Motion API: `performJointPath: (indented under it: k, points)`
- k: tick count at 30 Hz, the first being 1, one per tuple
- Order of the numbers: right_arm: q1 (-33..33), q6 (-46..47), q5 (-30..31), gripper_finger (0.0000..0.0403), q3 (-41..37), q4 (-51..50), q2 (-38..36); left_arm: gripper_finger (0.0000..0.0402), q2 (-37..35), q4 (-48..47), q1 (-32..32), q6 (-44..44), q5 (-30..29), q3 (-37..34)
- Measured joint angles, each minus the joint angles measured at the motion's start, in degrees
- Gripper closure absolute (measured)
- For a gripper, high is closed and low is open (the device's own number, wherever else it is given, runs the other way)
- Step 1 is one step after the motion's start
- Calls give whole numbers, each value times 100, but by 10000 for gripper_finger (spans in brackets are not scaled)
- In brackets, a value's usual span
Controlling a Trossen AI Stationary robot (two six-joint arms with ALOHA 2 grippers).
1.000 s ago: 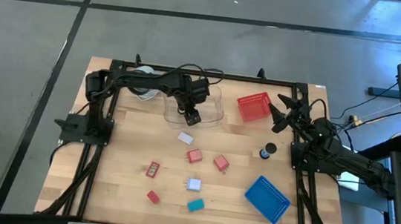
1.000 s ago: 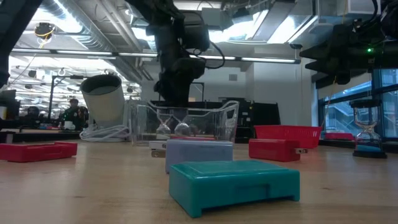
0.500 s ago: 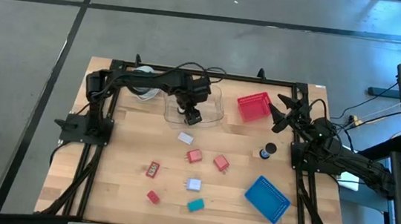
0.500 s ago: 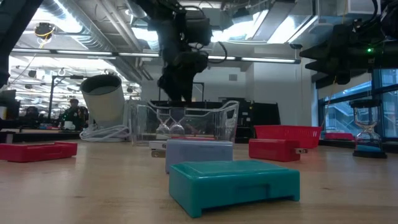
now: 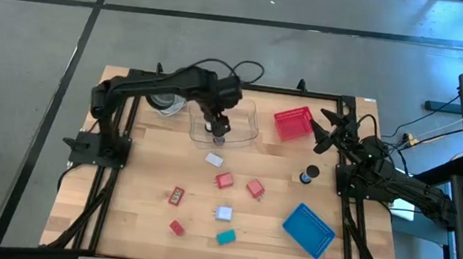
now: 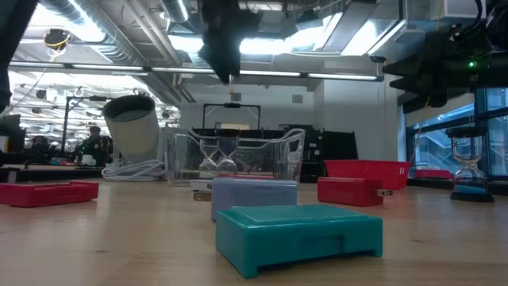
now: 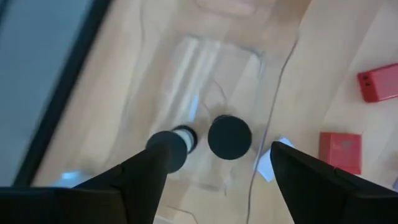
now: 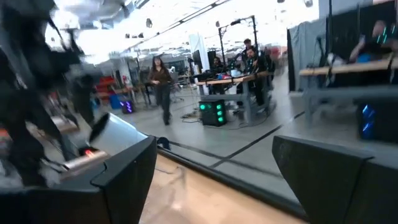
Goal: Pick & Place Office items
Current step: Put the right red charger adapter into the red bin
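Left tool (image 5: 219, 129) spread wide, empty, above clear tray (image 5: 244, 131) holding black-and-white cylinders (image 7: 229, 137); right tool (image 5: 324, 132) wide, idle.

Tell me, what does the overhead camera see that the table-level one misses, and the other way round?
Only the high view shows the blue basket and the small red pieces at the table's left front. Only the low view shows the lit room behind. Both show the clear tray, the teal block and the left gripper, open above the tray.
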Motion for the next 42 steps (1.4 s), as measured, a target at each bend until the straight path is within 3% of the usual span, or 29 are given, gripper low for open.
performJointPath:
  k: [5, 12, 20, 26, 33, 42]
  points:
    - [0, -1006, -3, 79, 0, -6, 0, 142, -816, -37, -622, -591, -851, -241]
    - [0, -985, -2, 79, 0, 0, 0, 157, -1936, -168, -1857, -2137, -1991, -1013]
    - [0, 150, -6, 79, 0, 43, 0, 165, -2533, -96, -3201, -3862, -2900, -2192]
    - [0, 1172, -5, 79, 2, 60, 0, 170, -2482, 181, -3724, -4532, -3374, -2982]
    - [0, 1338, 282, 79, 2, 68, 0, 177, -2358, 1195, -3844, -4165, -3701, -3727]
    - [0, 1756, 270, 79, 6, 135, 0, 186, -2132, 2596, -3825, -2392, -3476, -3930]
